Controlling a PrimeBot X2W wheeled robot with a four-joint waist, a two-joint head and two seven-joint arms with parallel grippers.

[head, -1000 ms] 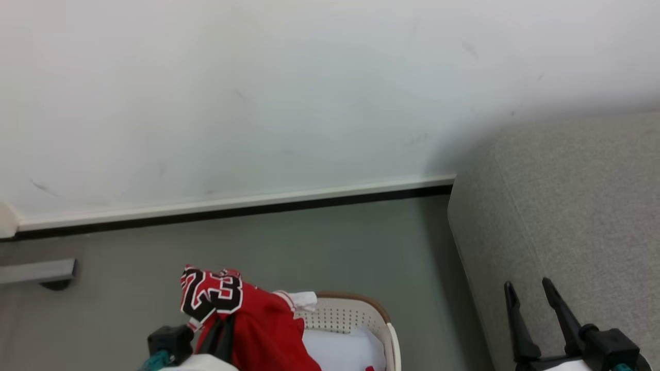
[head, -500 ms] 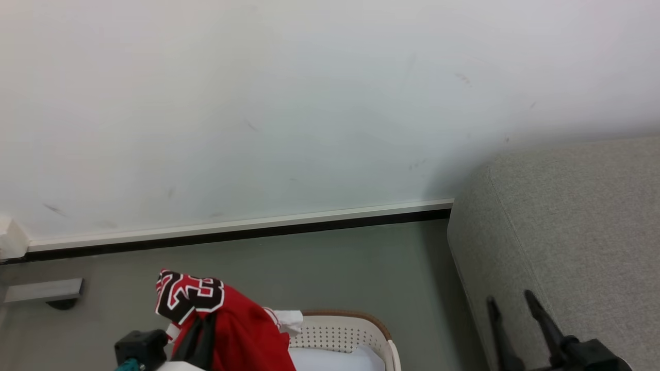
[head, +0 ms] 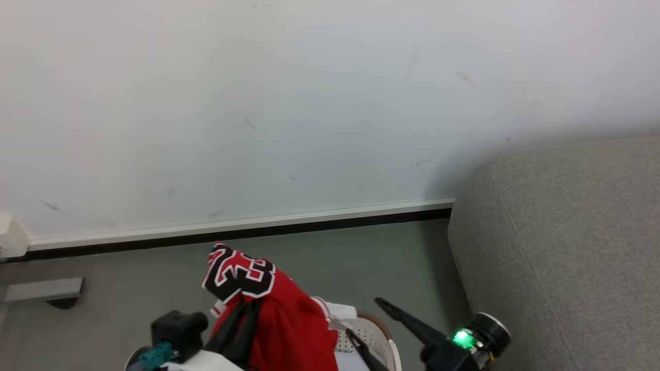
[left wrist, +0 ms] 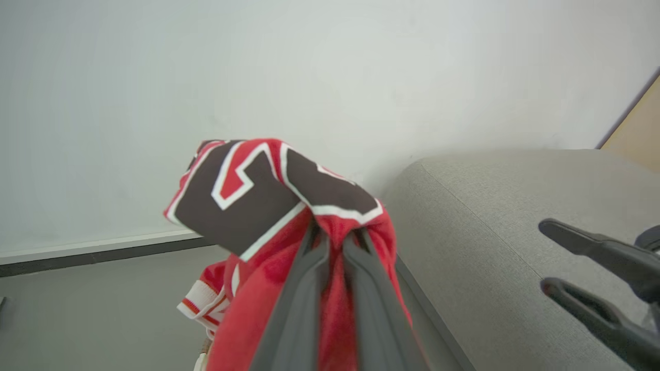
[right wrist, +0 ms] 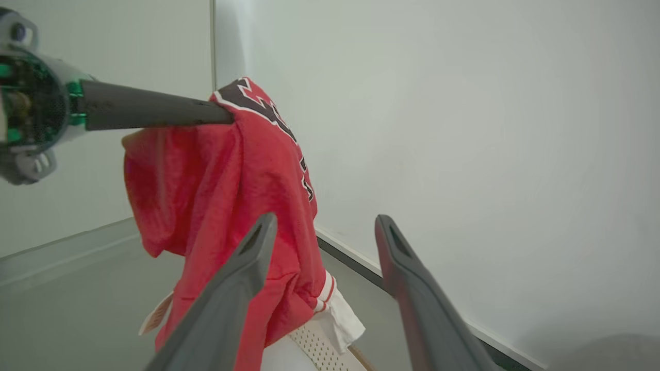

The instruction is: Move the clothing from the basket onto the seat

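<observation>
The clothing (head: 289, 319) is a red jersey with a black "23", hanging above the basket (head: 384, 337) from my left gripper (head: 248, 305), which is shut on a fold just under the number. In the left wrist view the left gripper (left wrist: 337, 238) pinches the red clothing (left wrist: 258, 196). My right gripper (head: 365, 317) is open and points left, close beside the hanging cloth. Through its own camera the right gripper (right wrist: 326, 221) frames the jersey (right wrist: 216, 180), a white cloth piece (right wrist: 346, 322) and the basket (right wrist: 319, 350). The grey seat (head: 567, 232) is on the right.
A white wall with a pale baseboard (head: 258, 224) runs behind the grey floor (head: 361, 263). A grey metal bracket (head: 44, 289) sits low on the left. The seat's rounded corner (left wrist: 464, 206) lies just right of the lifted jersey, with my right gripper (left wrist: 542, 255) in front of it.
The left gripper has carried the jersey to the right. The right gripper has swung from pointing up beside the seat to pointing left at the jersey. The head camera tilted early on.
</observation>
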